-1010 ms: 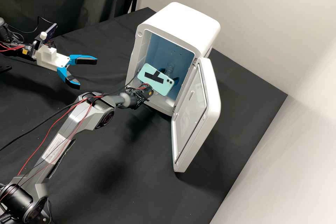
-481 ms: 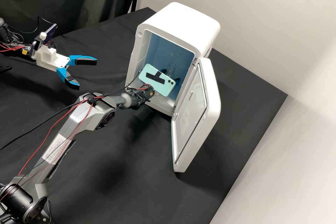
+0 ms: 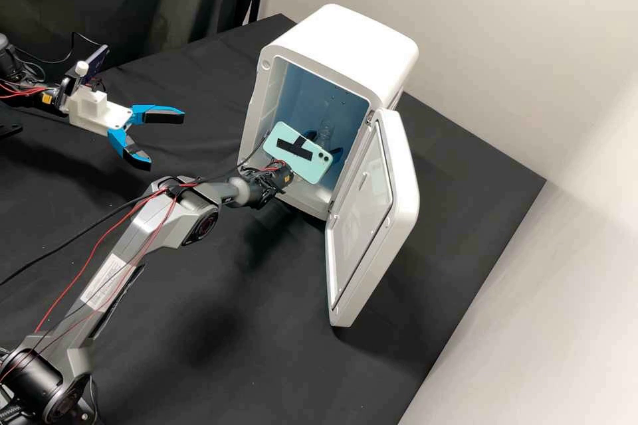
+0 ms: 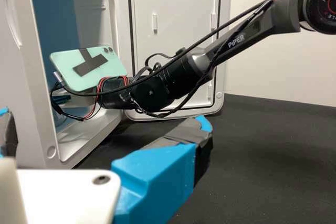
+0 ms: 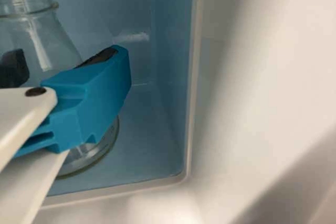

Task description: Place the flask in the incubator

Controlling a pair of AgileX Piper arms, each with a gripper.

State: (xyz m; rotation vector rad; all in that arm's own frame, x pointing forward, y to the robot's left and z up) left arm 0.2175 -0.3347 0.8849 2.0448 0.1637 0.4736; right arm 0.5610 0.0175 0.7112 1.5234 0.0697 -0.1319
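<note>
Inside the white, blue-lined box incubator, the bright blue fingers of the right gripper clasp the clear glass conical flask, whose base seems to rest on the chamber floor: placing looks nearly done, with release and withdrawal left. Its dark grey arm stretches low from the near left through the open doorway; the left gripper hangs wide open, far left.
</note>
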